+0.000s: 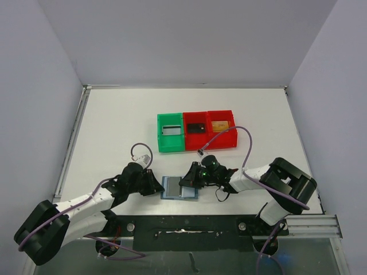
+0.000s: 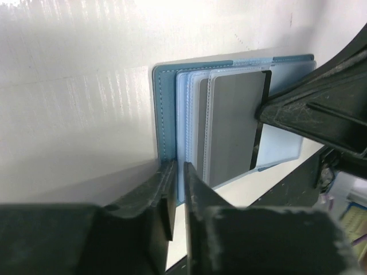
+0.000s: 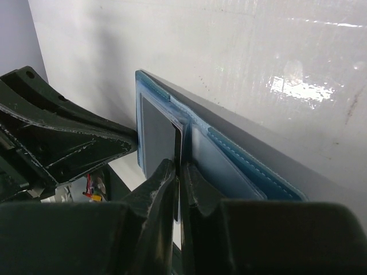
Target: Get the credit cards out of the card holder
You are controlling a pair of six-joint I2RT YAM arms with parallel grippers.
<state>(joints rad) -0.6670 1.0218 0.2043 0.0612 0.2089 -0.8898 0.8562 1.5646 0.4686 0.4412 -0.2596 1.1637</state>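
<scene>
1. Looking at the card holder (image 1: pixel 171 188) lying open and flat on the white table (image 1: pixel 114 126), close to the near edge, right between the two grippers.
2. Reaching in low from the left with the left arm, elbow folded down near the table, wrist pointing right.
3. Moving the left gripper (image 2: pixel 178 172) at the holder's left edge, the fingers (image 2: pixel 155 195) almost together but starting to open, with nothing clamped in the gap.
4. Coming in from the right with the right arm, forearm stretching left, wrist tipping down over the holder's right half.
5. Pinching the right gripper (image 3: pixel 179 166) tight on the edge of a dark grey credit card (image 3: pixel 157 137), with the card's pinched edge lifted up off the holder's inner panel. Honestly not managing to tell how much of it is tucked in a sleeve.
6. Spotting pale, layered sleeve edges stacked just left of that card in the left wrist view.
7. Noticing a green bin (image 1: pixel 171 146) and two red bins (image 1: pixel 222 140) sitting side by side in a row well beyond, on the far side.
</scene>
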